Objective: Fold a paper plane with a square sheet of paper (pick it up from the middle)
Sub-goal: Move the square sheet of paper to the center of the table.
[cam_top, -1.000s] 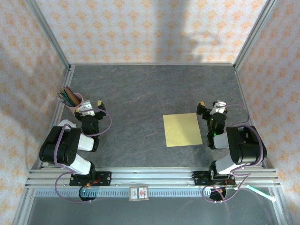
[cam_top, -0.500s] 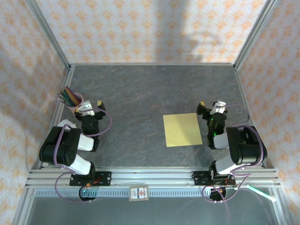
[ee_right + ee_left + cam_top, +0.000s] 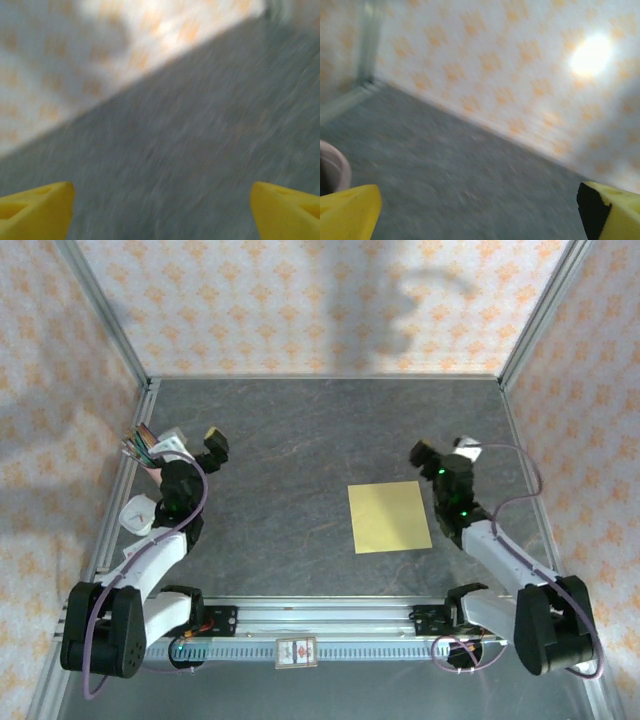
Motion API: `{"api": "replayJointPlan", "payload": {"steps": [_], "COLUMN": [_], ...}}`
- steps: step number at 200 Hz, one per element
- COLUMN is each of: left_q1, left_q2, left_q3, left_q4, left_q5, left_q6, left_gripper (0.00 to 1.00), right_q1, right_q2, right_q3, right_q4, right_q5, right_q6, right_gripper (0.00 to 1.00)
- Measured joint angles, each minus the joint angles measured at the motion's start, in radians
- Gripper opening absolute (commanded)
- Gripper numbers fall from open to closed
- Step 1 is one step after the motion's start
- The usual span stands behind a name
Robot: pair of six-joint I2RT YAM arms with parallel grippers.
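Observation:
The square sheet of paper [image 3: 390, 517] is plain yellow and lies flat on the dark table, right of centre. My right gripper [image 3: 445, 451] hangs open just beyond the sheet's far right corner, apart from it. My left gripper [image 3: 190, 443] is open at the far left, well away from the sheet. In the left wrist view the left gripper [image 3: 480, 215] has yellow fingertips [image 3: 347, 212] wide apart over bare table. The right wrist view has the right gripper [image 3: 160, 212] the same, its fingertips [image 3: 287, 210] spread with nothing between them.
A pink cup [image 3: 143, 452] of coloured pens stands right beside the left gripper; its rim [image 3: 334, 172] is at the left edge of the left wrist view. Patterned walls and metal posts [image 3: 105, 335] enclose the table on three sides.
Both arms have unfolded from their tucked pose, carrying the grippers up and toward the far wall. The sheet has not moved. The left gripper stays open; the right one has begun to close.

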Motion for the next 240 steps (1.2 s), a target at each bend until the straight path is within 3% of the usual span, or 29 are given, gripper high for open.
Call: {"api": "replayJointPlan", "payload": {"steps": [33,59,86,170,217,240], "left_q1": [-0.158,-0.21,-0.223,-0.223,-0.223,-0.223], "left_q2": [-0.004,0.021,0.045,0.069,0.092,0.082], "left_q3": [0.026,0.052,0.058,0.113,0.126,0.125], "left_q4": [-0.143,-0.186,-0.212,-0.336,-0.404,-0.415], "left_q5": [0.068,0.085,0.086,0.025,0.029,0.072], "left_q6": [-0.049,-0.067,-0.072,-0.092,-0.093,-0.061], "left_gripper": [0.99,0.99,0.99,0.99,0.99,0.99], "right_q1": [0.215,0.279,0.289,0.399,0.49,0.505], "right_q2": [0.068,0.192,0.343,0.595,0.858,0.874], "right_q3": [0.002,0.009,0.049,0.29,0.623,0.686], "right_q4": [-0.205,-0.258,-0.278,-0.233,-0.187,-0.22], "right_q5": [0.013,0.006,0.0,-0.01,-0.156,-0.204], "right_q6": [0.097,0.137,0.14,0.162,0.2,0.137], "right_gripper": [0.84,0.8,0.77,0.72,0.71,0.73]}}
